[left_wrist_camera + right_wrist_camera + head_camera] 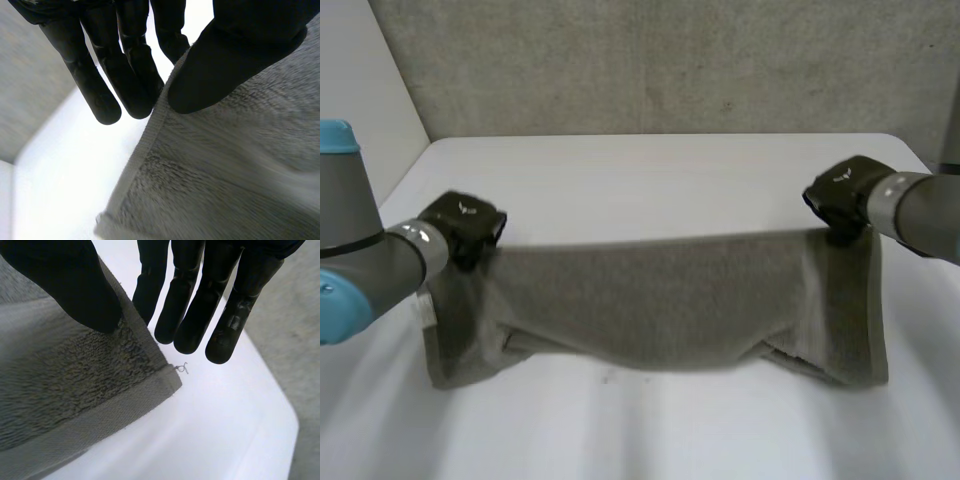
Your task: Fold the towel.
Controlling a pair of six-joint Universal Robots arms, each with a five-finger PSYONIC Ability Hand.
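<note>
Towel [660, 300] of thick grey cloth hangs stretched between the two hands above the white table [650, 170], its upper edge running nearly level from one hand to the other. Its lower part sags in the middle and hangs in loose folds over the middle of the table. The left hand [465, 225] pinches one upper corner. In the left wrist view its thumb [225, 65] presses on the face of the towel just inside the hemmed side edge, while the straight fingers [135, 85] lie against the back of that edge. The right hand [840, 195] pinches the other upper corner in the same way, thumb [75, 290] on the cloth and fingers [165, 295] behind it. A small loose thread [181, 368] curls from the corner of the hem there. A grey wall [650, 60] stands behind the table.
</note>
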